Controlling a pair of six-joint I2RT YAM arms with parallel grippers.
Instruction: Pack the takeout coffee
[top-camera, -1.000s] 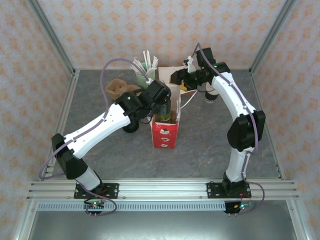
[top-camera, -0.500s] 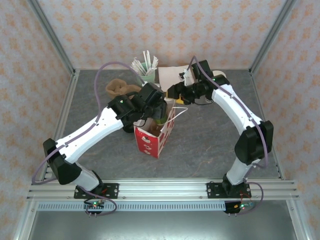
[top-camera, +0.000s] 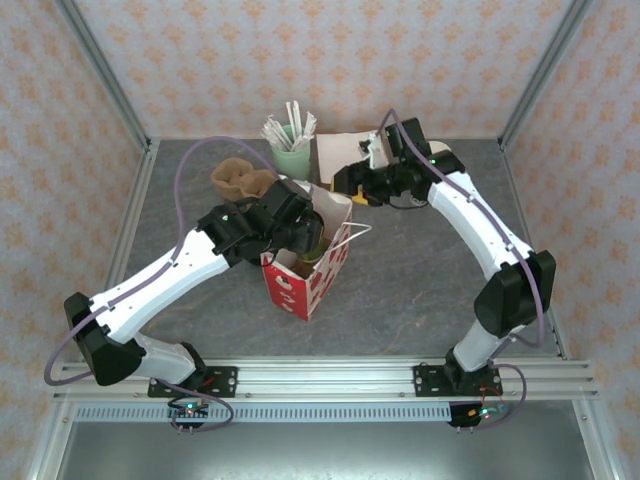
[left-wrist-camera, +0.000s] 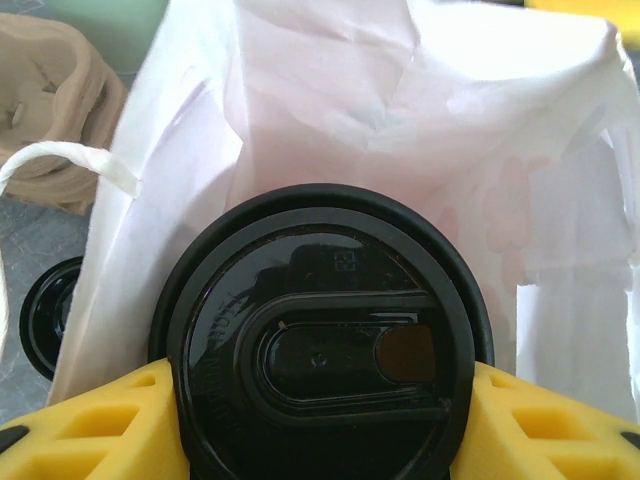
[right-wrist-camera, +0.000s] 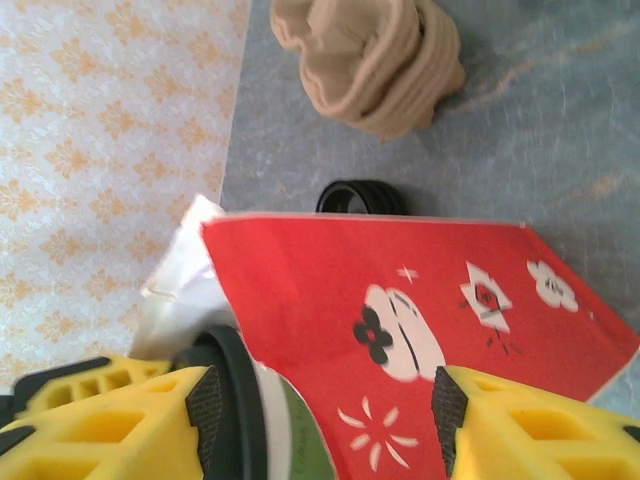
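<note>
Dark green paper cup with round black plastic lid (left-wrist-camera: 320, 350) sits clamped in the left gripper (top-camera: 298, 222), in the mouth of the tilted red-and-white paper bag (top-camera: 303, 285). The right gripper (right-wrist-camera: 330, 410) spreads wide astride the bag's wall.

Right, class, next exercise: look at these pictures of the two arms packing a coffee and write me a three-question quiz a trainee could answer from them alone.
1. True or false: the takeout coffee has no lid on it.
2. What holds the coffee? A) the left pincer; B) a person's hand; C) nothing, it stands on the table.
3. Short answer: at the open mouth of which thing is the coffee held?

Key: 1 false; 2 A; 3 the red-and-white paper bag.
</note>
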